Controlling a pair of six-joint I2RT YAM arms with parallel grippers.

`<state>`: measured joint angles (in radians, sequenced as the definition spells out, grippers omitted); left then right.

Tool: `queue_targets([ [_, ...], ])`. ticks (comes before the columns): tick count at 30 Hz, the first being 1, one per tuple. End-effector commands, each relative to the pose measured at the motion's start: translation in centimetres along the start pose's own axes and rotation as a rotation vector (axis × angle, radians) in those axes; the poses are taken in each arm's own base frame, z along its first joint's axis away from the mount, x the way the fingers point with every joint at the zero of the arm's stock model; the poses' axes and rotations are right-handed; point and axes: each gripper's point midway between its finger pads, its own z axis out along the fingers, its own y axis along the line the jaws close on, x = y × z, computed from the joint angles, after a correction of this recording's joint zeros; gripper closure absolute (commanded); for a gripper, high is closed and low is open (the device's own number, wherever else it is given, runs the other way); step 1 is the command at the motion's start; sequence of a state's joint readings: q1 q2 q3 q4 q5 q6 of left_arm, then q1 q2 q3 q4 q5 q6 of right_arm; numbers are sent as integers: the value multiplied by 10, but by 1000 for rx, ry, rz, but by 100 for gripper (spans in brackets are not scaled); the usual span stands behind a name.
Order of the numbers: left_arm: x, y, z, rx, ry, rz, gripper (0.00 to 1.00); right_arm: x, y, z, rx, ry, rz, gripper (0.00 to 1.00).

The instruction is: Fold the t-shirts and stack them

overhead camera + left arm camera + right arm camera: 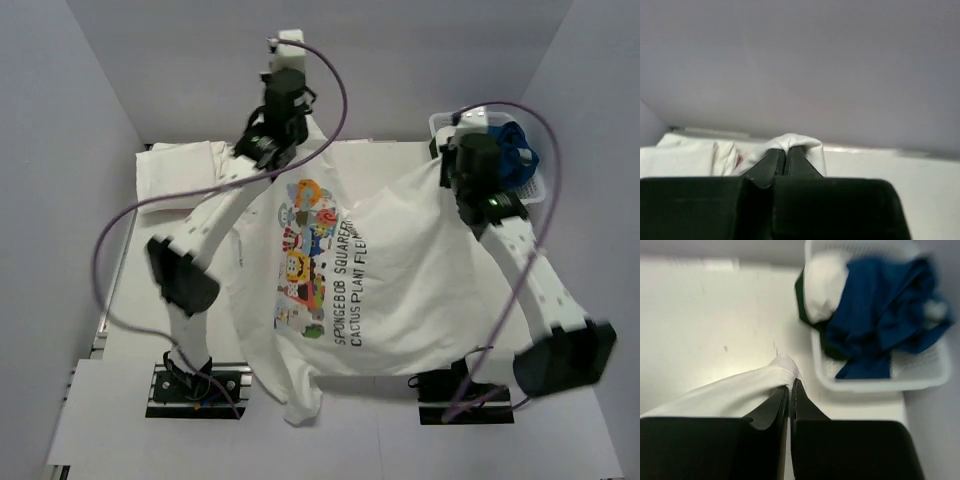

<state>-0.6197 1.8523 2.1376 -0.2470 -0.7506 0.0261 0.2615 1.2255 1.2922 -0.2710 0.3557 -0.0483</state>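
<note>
Nearest the lens in the left wrist view, the left gripper [785,156] had its black fingers pressed together on a small fold of white cloth that humped over their tips. The right wrist view showed the same for the right gripper [790,386]: fingers together, pinching a white edge that trailed off to the lower left.

Only the overhead view showed that both pinches belonged to one garment, the printed t-shirt [400,280]. It was held up over the middle of the worktop [705,315], with one corner hanging past the near edge at the bottom of the frame. Its lettering ran from bottom to top of the frame with the cartoon figures to its left. The collar therefore seemed to point left and the hem right, giving a left-to-right long axis, though creases hid the neckline.

Folded white shirts [180,172] lay at the upper left. The right wrist view looked into the basket [880,385], which held blue cloth [885,325] and a white bundle [825,285].
</note>
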Motion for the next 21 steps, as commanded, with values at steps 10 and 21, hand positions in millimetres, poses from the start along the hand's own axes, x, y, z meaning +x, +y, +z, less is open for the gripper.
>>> queue_targets([
  [10,201,2,128,-9,265,69,1,99,56,133,-60,300,37,10],
  [21,252,45,-3,15,642,-41,1,136,85,54,-268,391,197,10],
])
